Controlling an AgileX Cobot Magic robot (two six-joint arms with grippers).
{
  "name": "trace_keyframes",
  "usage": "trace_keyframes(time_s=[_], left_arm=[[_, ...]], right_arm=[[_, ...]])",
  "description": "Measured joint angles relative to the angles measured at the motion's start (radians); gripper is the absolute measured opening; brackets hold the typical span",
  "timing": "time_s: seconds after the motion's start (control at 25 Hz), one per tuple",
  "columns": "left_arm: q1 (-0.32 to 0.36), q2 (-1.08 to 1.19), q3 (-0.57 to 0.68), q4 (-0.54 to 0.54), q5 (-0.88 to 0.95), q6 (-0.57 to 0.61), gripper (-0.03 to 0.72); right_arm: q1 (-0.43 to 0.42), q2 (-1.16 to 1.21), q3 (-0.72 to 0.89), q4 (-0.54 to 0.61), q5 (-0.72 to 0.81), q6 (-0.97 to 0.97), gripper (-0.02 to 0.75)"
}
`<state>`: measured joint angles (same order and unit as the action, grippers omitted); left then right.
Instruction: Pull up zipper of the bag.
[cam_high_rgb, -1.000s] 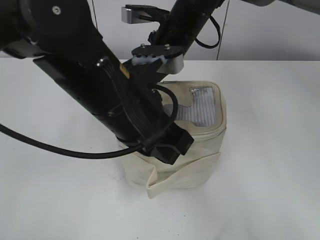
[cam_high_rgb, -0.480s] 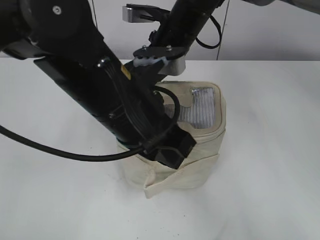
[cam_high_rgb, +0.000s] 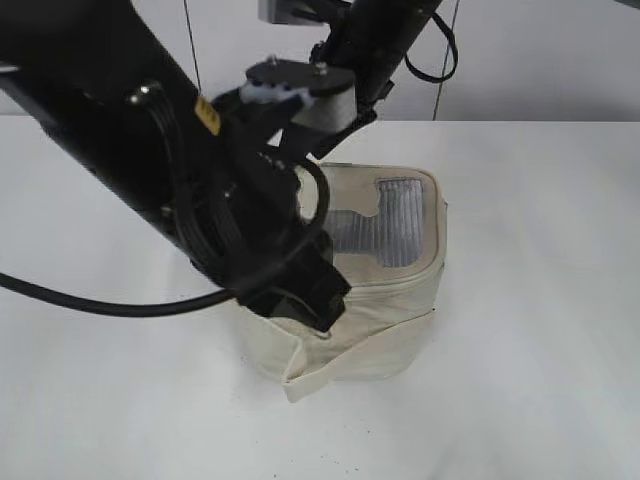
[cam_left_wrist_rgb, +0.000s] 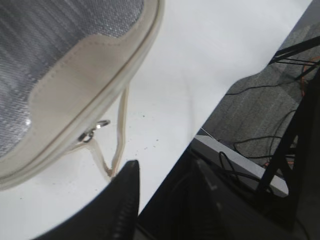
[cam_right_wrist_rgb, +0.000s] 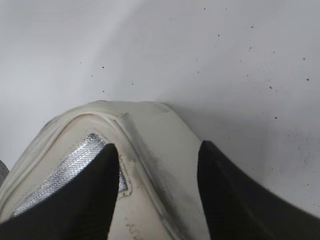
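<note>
exterior, left wrist and right wrist views. the bag (cam_high_rgb: 385, 270) stands upright near the middle of a white table (cam_high_rgb: 540, 300), lid up, its grey mesh (cam_high_rgb: 395, 225) facing the ceiling and a loose strap (cam_high_rgb: 300, 375) folded at its front foot. the left arm (cam_high_rgb: 170, 190) slants down from the upper left and covers the bag's left side. the left gripper (cam_left_wrist_rgb: 160, 200) has its two dark fingers (cam_left_wrist_rgb: 125, 200) apart with only bare table between them, just off the lid edge. the zipper (cam_left_wrist_rgb: 95, 107) runs along that lid rim; a silver pull (cam_left_wrist_rgb: 92, 132) with a wire ring hangs from it, near the fingers but not touching. the right gripper (cam_right_wrist_rgb: 157, 192) hangs over the lid's far corner, its fingers (cam_right_wrist_rgb: 87, 195) spread wide, straddling the cream rim with nothing pinched. the tabletop is pale, matte and speckled with small dark flecks. behind it a plain white wall (cam_high_rgb: 540, 60); past the table edge, grey floor (cam_left_wrist_rgb: 260, 105) with black cables and black frame legs.
</note>
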<state>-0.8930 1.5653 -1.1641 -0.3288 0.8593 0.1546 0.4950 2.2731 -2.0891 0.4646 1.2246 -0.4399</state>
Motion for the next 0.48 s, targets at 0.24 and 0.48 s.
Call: trace_keyframes(time_s=[0.24,0.48], left_arm=[[0.063,-0.045,-0.049,0.043,-0.005,0.000,0.365],[0.214,0.006,-0.155,0.058,-0.054,0.037,0.393]], right_arm=[[-0.033,-0.067,0.000,-0.065,0.000,0.048,0.405],[-0.117,-0.137,0.029,-0.124,-0.002,0.093,0.407]])
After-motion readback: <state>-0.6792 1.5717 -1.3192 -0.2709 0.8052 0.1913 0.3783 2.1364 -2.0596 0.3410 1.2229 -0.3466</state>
